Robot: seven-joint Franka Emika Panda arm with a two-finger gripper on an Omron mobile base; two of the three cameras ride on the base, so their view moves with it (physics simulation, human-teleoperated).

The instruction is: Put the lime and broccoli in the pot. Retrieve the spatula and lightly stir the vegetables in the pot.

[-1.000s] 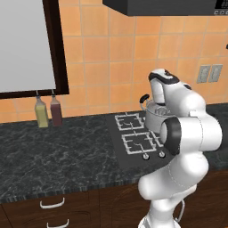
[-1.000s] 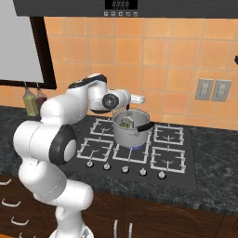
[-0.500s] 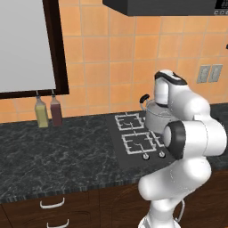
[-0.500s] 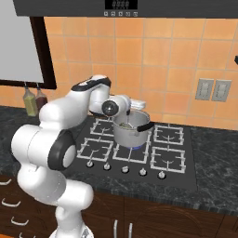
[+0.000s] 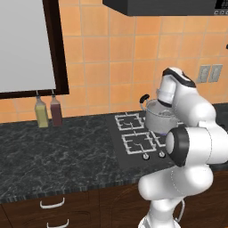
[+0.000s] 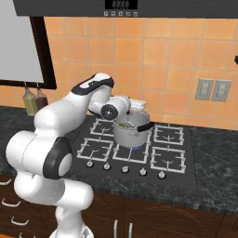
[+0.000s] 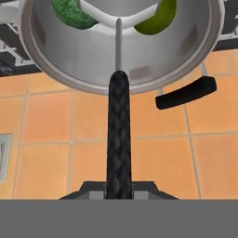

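Two bottles (image 5: 48, 111) are standing on the left of the counter (image 5: 58, 151). On the stove (image 6: 135, 148), the pot (image 6: 130, 129) is sitting with the broccoli (image 7: 74, 14) and lime (image 7: 158, 18) inside. The gripper (image 7: 119, 188) is clamping the spatula (image 7: 118, 125) by its black handle, head reaching into the pot.

The shiny round steel pot (image 6: 131, 130) stands on the white stove grates (image 6: 165, 157); inside it, dark green broccoli (image 7: 72, 14) and yellow-green lime (image 7: 157, 18) crowd the spatula's silvery head (image 7: 118, 11). The dark marble counter (image 5: 58, 147) offers free room, two bottles (image 5: 48, 111) against the wall
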